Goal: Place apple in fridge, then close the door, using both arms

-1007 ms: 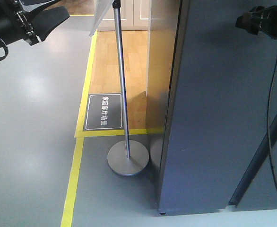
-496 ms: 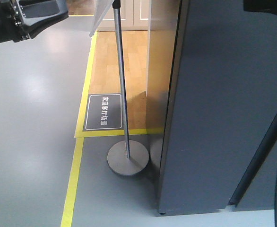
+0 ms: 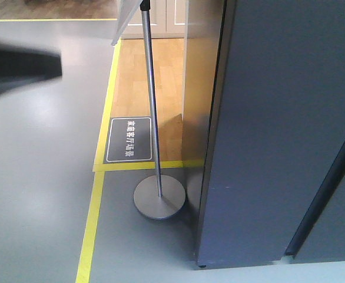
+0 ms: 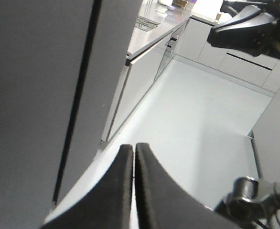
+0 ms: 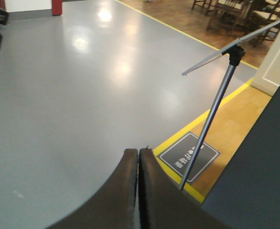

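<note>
The apple is out of view in every frame. The fridge (image 3: 278,130) fills the right of the front view as a tall dark grey block. A dark seam (image 3: 322,197) runs between its panels and none of its white inside shows, so the door looks closed. My left gripper (image 4: 134,146) is shut with nothing between its fingers, held beside the fridge's grey side (image 4: 35,95). In the front view it is only a dark blur (image 3: 19,68) at the left edge. My right gripper (image 5: 138,151) is also shut and empty, high above the floor.
A metal sign stand (image 3: 155,118) with a round base (image 3: 159,197) stands just left of the fridge, on yellow floor tape (image 3: 93,224) beside a dark floor label (image 3: 129,139). Grey kitchen counters (image 4: 145,62) run beyond the fridge. My right arm (image 4: 245,26) shows in the left wrist view.
The left arm has swung nearer the front camera and lower, now a blur. The right arm has moved up and almost out of that view's top right corner.
</note>
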